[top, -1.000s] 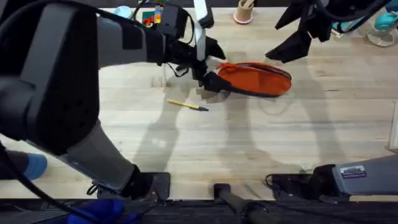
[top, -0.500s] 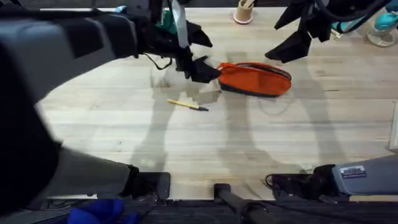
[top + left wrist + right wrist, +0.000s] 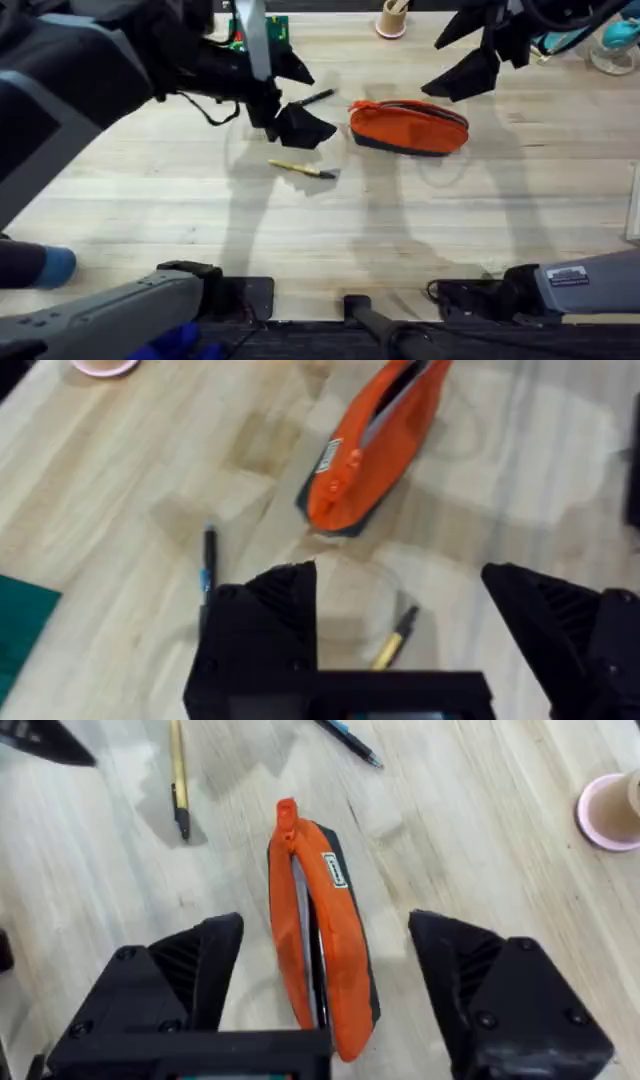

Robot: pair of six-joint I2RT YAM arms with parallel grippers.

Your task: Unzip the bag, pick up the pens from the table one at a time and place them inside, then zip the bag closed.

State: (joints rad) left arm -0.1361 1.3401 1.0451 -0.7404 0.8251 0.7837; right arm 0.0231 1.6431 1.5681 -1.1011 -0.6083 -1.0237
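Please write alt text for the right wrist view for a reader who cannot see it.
An orange pencil pouch lies unzipped on the wooden table, framed by the open right claw. Beyond it lie a yellow pen and a black pen; a pink-based cup stands aside.

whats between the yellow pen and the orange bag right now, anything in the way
Nothing: bare table separates the yellow pen from the orange bag in the overhead view. The open left gripper hovers above that stretch.
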